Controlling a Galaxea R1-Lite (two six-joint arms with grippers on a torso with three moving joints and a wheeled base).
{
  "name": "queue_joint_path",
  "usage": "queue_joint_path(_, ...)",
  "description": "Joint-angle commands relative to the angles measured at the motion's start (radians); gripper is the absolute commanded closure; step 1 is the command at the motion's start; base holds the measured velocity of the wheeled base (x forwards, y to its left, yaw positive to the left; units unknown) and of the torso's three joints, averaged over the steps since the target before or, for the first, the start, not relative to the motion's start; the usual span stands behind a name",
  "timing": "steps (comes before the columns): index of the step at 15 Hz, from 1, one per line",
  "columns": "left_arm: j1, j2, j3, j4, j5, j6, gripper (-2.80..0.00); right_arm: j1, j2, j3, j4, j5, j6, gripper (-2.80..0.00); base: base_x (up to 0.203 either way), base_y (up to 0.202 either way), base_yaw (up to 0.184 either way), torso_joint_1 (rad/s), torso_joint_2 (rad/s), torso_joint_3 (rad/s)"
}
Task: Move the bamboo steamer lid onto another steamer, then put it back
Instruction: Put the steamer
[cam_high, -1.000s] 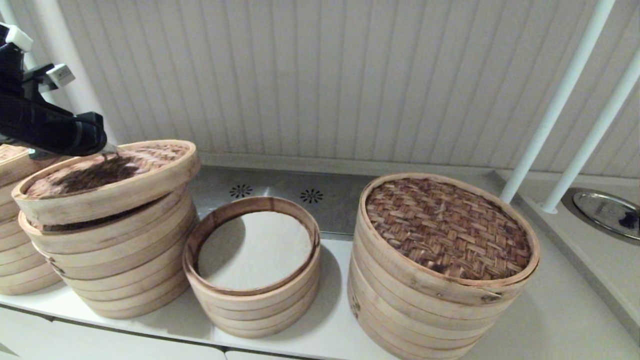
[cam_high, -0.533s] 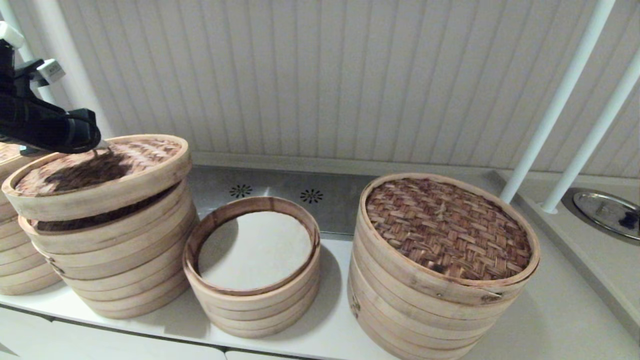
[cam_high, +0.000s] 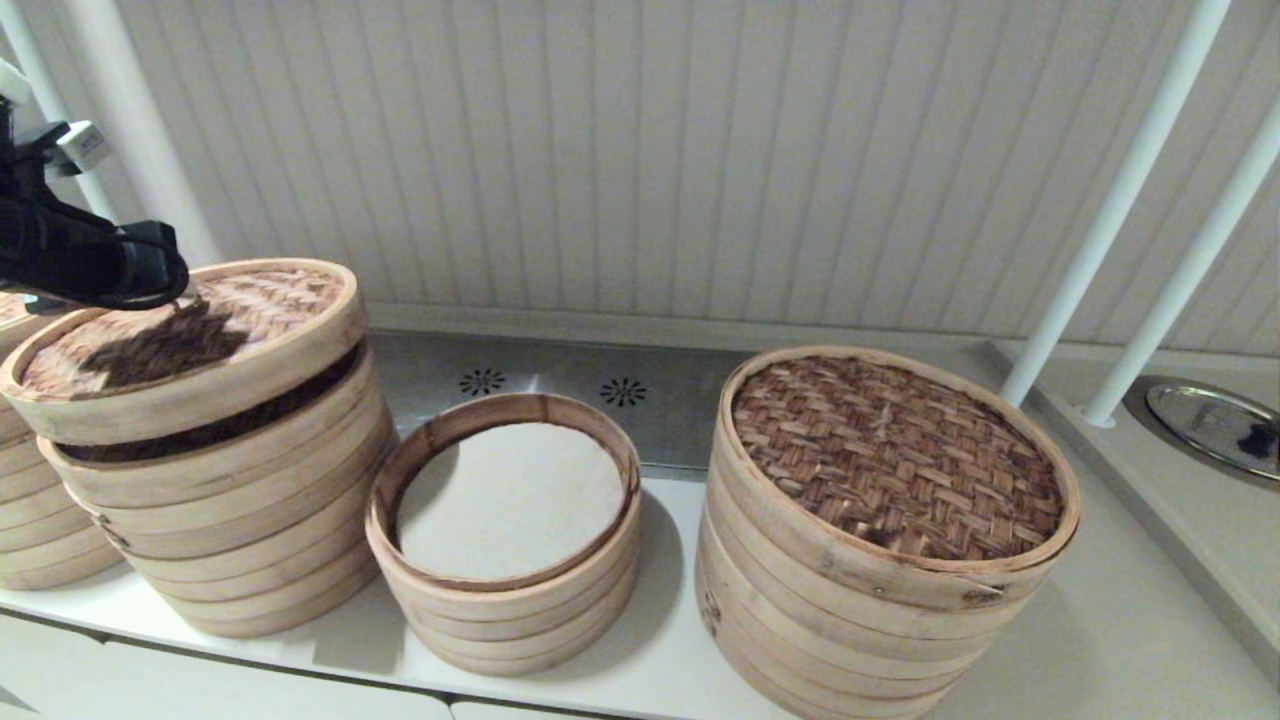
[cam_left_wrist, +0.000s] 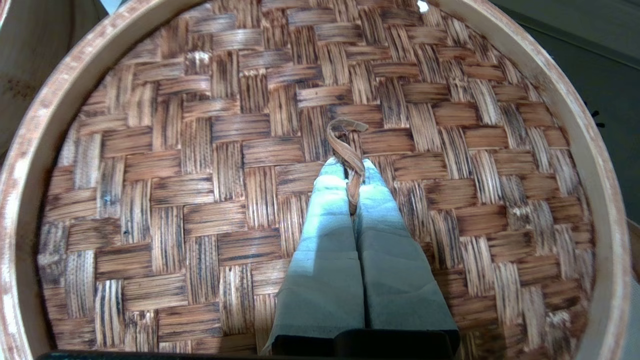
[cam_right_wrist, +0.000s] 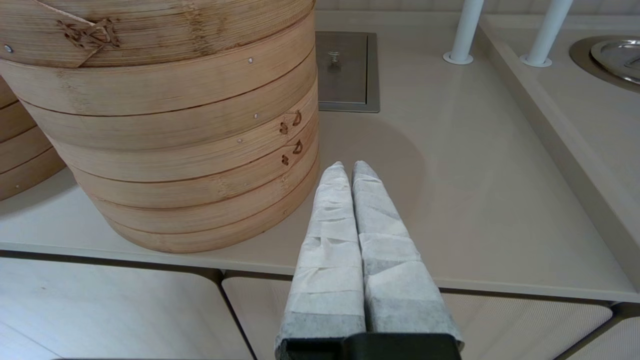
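Note:
The bamboo steamer lid (cam_high: 200, 345), dark reddish-brown weave in a pale rim, hangs slightly tilted over the medium stack (cam_high: 250, 520) at the left. A dark gap shows between them, and the stack's own woven top is hidden beneath. My left gripper (cam_high: 180, 290) is shut on the lid's loop handle (cam_left_wrist: 344, 142); the loop is pinched between the padded fingertips of this gripper (cam_left_wrist: 352, 167). The narrowest steamer (cam_high: 505, 610) stands uncovered in the middle, a white liner inside. My right gripper (cam_right_wrist: 348, 167) is shut and empty, low by the counter's front edge.
The widest stack (cam_high: 880, 470) with dark-brown weave stands at the right, close beside the right gripper. A further stack (cam_high: 30, 510) sits at the far left edge. Two white posts (cam_high: 1110, 210) and a metal dish (cam_high: 1215, 425) are at the back right.
The left gripper has carried the lid leftward and a little higher over the medium stack, and the lid still hangs tilted. The right arm has not moved.

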Motion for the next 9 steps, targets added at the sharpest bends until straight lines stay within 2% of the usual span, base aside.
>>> queue_joint_path(1,0.009,0.002,0.001,0.001,-0.001,0.0,0.0,0.0,-0.001,0.003,0.0,0.0,0.0,0.0,0.0,0.0,0.0,0.0,0.0,0.0)
queue_joint_path(9,0.015,0.011,0.022,-0.027,-0.003,0.008,0.0,0.0,-0.001,0.003,0.0,0.0,0.0,0.0,0.0,0.0,0.0,0.0,0.0,0.0)
